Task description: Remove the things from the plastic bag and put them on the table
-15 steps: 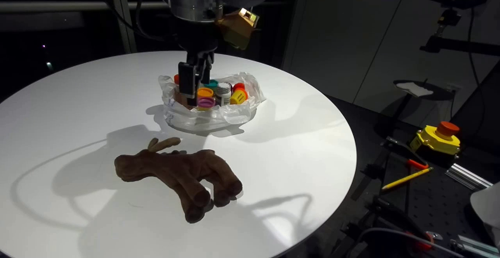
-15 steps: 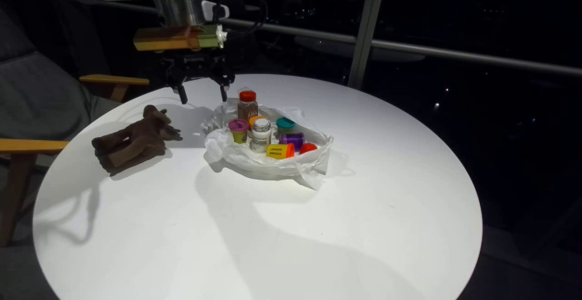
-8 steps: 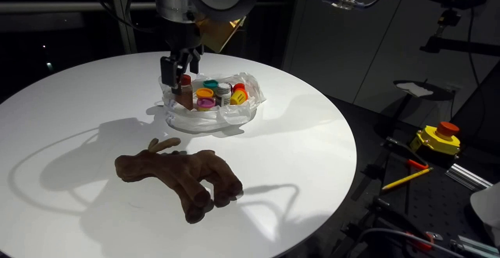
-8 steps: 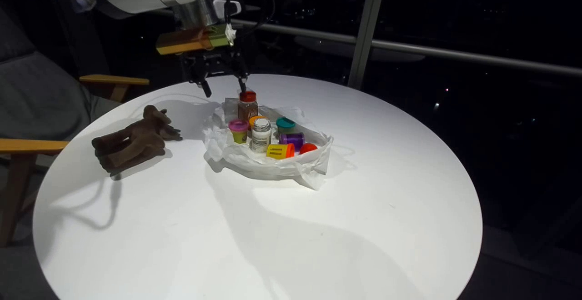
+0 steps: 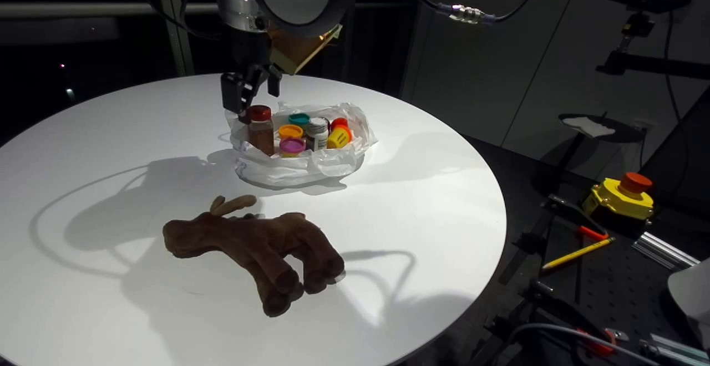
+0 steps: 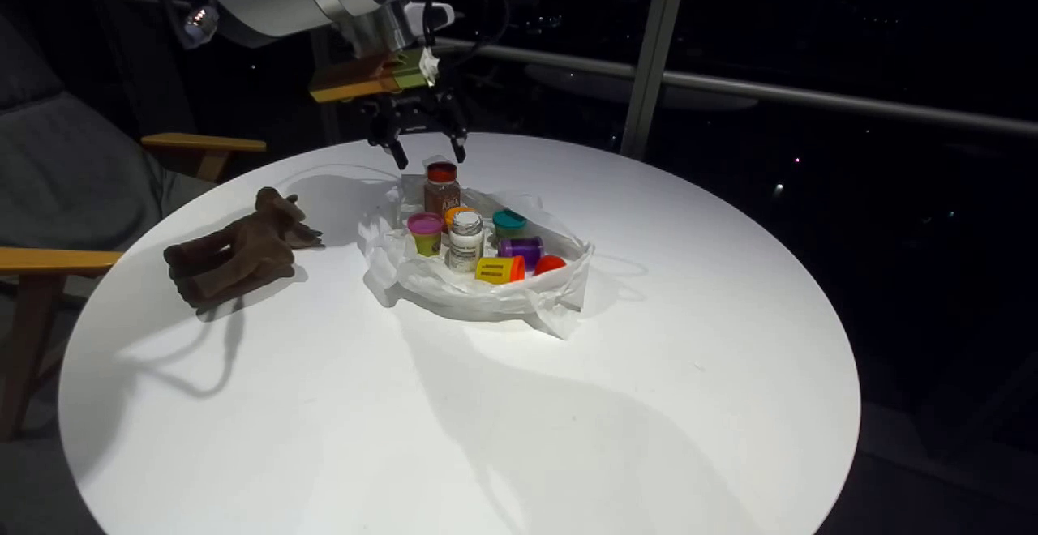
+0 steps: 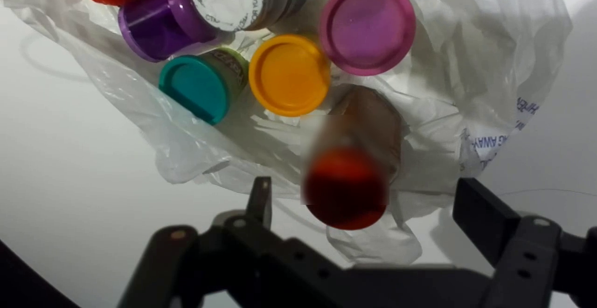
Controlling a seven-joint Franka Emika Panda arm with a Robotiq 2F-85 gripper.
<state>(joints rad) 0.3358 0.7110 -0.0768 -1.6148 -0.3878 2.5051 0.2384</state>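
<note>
Toward the tall, red-capped brown jar (image 6: 441, 190) we swung our black two-fingered gripper (image 6: 431, 157) — spread wide, empty — so lifting that jar out seemed next.

Below the claw (image 6: 430, 156), a thin plastic bag (image 7: 489, 37) is looking crinkled, a purple tub (image 7: 158, 25) glossy; well apart from the claw, a toy (image 5: 255, 238) is looking matt.

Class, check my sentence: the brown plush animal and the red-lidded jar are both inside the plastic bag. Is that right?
No: the plush animal lies on the table, outside the plastic bag, as both exterior views show. The red-lidded jar is indeed inside.
</note>
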